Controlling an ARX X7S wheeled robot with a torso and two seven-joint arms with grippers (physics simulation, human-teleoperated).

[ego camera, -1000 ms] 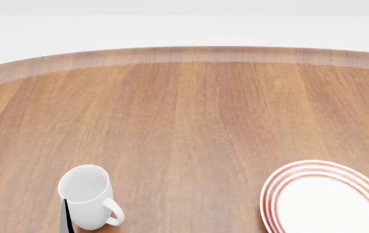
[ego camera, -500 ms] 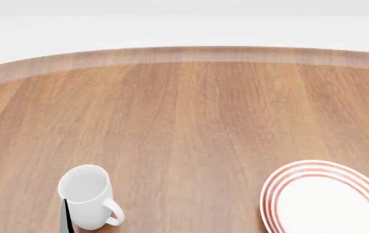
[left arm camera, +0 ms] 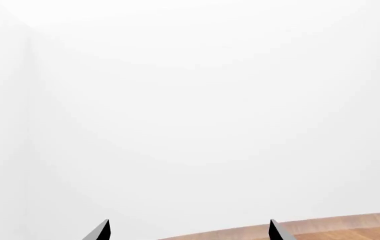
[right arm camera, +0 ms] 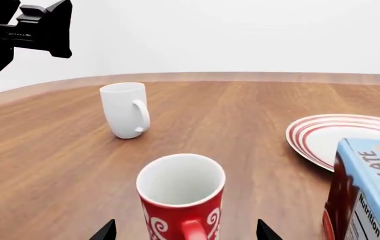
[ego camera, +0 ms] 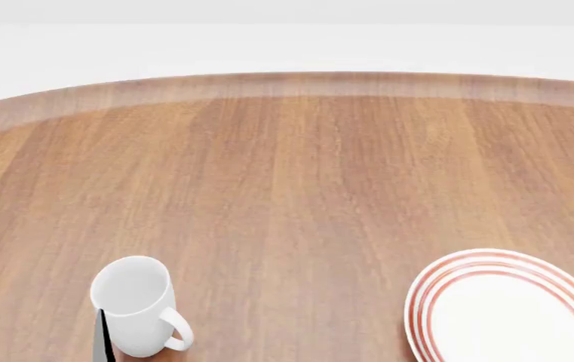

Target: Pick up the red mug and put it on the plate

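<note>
- Right wrist view has the tall slim red mug with white swirls and a white inside [right arm camera: 181,200] standing upright on the round brown wooden bench [right arm camera: 56,150], right between the two dark tips of the right fingers [right arm camera: 186,231]. They're spread wide on either side, not touching it.
- Round white plate with red rings on its rim [right arm camera: 336,137] sits flat, near the red mug but apart from it, with a blue carton [right arm camera: 369,195] in front of its edge.
- Plain white mug [ego camera: 138,305] stands upright, well apart from the plate.
- Left fingers [left arm camera: 188,231] are spread apart with nothing between them, pointing at a bare white wall [left arm camera: 190,100].
- Room's just plain white walls.
</note>
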